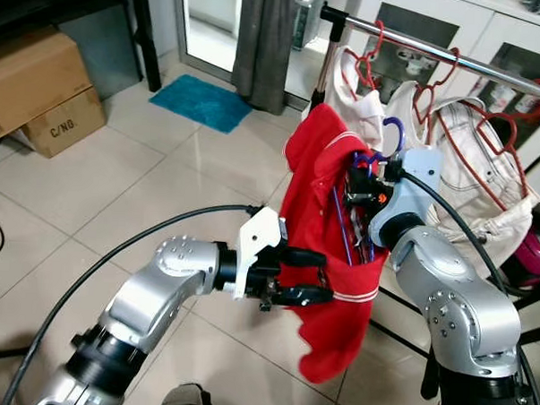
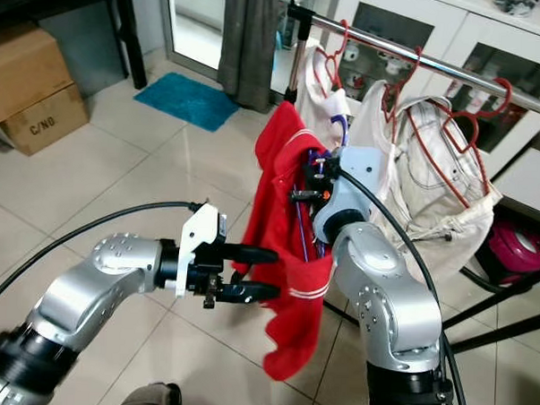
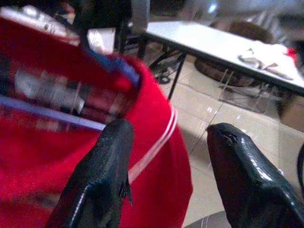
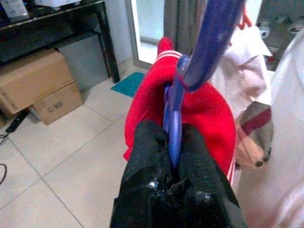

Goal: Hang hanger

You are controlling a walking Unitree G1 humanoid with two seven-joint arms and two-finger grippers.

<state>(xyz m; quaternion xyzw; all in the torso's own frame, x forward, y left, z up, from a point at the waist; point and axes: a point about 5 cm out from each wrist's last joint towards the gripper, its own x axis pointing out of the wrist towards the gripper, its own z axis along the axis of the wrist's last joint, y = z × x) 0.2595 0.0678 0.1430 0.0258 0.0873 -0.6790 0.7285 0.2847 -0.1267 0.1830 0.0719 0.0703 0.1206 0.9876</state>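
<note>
Left gripper: lower centre of the left eye view, fingers spread wide with one above the other, tips at the left edge of the red garment; whether they touch the cloth cannot be told.
Right gripper: centre right of the head views, pointing up and away; its two black fingers are pressed together on the purple hanger.
Purple hanger: held upright in the right gripper, its hook rising above the red cloth, below the rail and not on it.
Red garment: draped over the purple hanger, hanging down the middle of the frame, white stripes near its hem.
Rail: metal bar running from upper centre to upper right.
Red hangers: hooked on the rail, carrying white clothes.
Cardboard boxes: upper left, on the tiled floor.
Blue mat: upper centre-left, before a doorway.
White table: upper right of the left wrist view.
</note>
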